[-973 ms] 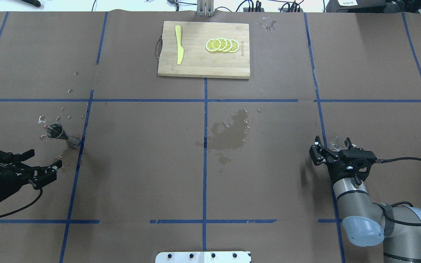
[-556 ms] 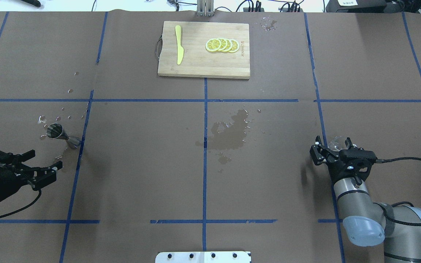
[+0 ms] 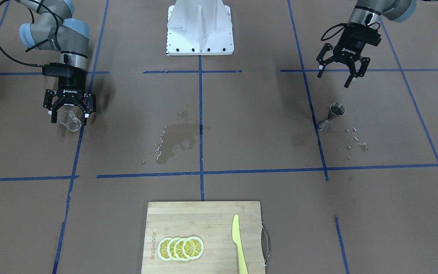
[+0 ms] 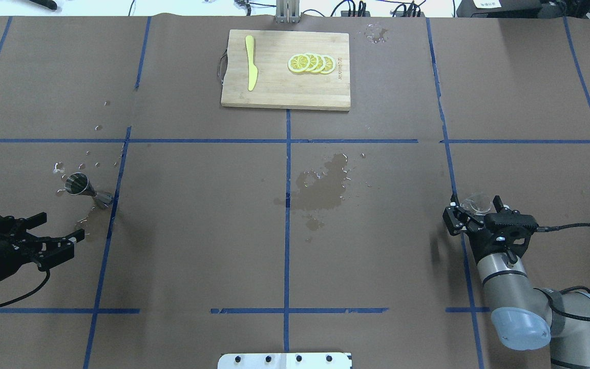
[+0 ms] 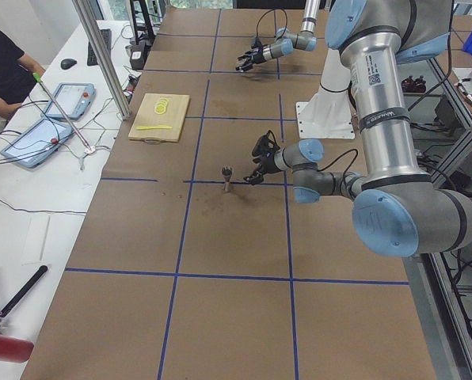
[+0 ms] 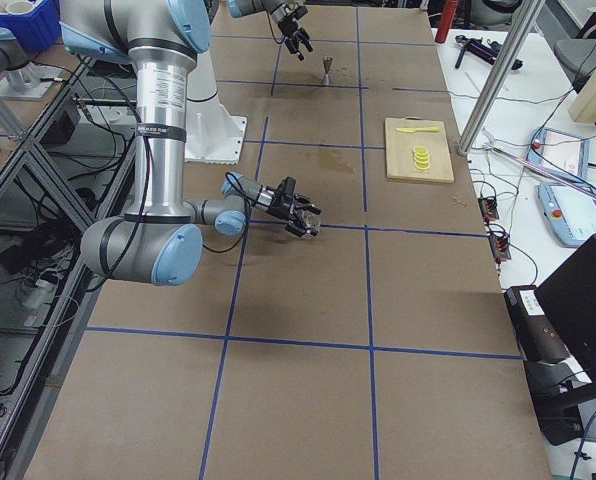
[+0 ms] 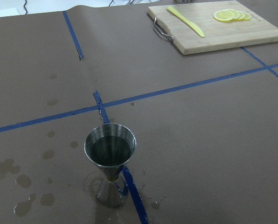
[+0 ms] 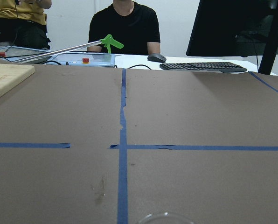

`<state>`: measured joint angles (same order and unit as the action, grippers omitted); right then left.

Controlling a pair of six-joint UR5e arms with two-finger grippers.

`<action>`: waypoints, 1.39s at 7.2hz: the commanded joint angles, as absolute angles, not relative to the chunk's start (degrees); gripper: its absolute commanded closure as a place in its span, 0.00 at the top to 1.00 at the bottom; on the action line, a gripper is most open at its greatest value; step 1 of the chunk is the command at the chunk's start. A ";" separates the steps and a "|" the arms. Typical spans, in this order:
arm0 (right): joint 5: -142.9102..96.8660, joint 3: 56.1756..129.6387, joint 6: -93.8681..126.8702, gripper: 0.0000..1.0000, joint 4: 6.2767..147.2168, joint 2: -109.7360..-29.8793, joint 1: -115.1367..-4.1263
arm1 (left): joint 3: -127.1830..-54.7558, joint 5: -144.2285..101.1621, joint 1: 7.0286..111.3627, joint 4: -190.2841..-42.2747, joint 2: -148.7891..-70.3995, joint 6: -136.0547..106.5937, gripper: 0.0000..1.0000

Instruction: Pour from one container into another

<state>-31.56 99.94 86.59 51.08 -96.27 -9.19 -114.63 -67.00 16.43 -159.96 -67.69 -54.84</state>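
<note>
A steel jigger (image 4: 82,187) stands upright on the brown paper at the left, among water drops; it also fills the left wrist view as the jigger (image 7: 110,158). My left gripper (image 4: 62,228) hangs open a short way behind it, holding nothing, and appears in the front view as the left gripper (image 3: 337,76). On the right stands a clear glass (image 4: 475,203), the same glass (image 3: 70,120) in the front view. My right gripper (image 3: 69,116) is open, its fingers wide on either side of the glass and not pressing on it. Only the glass rim (image 8: 162,217) reaches the right wrist view.
A wooden cutting board (image 4: 274,87) at the far middle carries lemon slices (image 4: 311,63) and a yellow knife (image 4: 250,62). A wet stain (image 4: 323,187) darkens the table's middle. The robot's base plate (image 4: 285,360) sits at the near edge. Operators sit beyond the table's far edge.
Both arms have drawn back a little toward the robot's side. The right gripper is still open around the glass, which stays standing. The jigger has not moved.
</note>
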 commanded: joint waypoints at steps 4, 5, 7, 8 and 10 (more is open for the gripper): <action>-31.73 111.67 87.63 1.00 49.50 -109.47 0.76 | -116.71 -69.52 16.44 -160.05 -66.01 -55.02 1.00; -32.42 114.93 87.63 1.00 49.48 -112.90 2.79 | -117.59 -70.39 16.44 -160.05 -65.48 -55.11 1.00; -40.39 124.66 87.54 1.00 50.35 -119.23 2.90 | -122.05 -76.07 18.26 -158.31 -64.69 -55.11 1.00; -40.52 125.41 87.45 1.00 50.45 -120.49 2.73 | -126.95 -81.86 22.81 -152.11 -64.86 -54.93 1.00; -40.61 125.68 87.01 1.00 50.45 -120.50 2.64 | -133.66 -99.49 38.76 -140.68 -68.53 -48.40 1.00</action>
<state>-40.35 125.22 87.18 50.40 -120.13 2.69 -129.91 -89.29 29.40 -147.18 -66.38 -52.87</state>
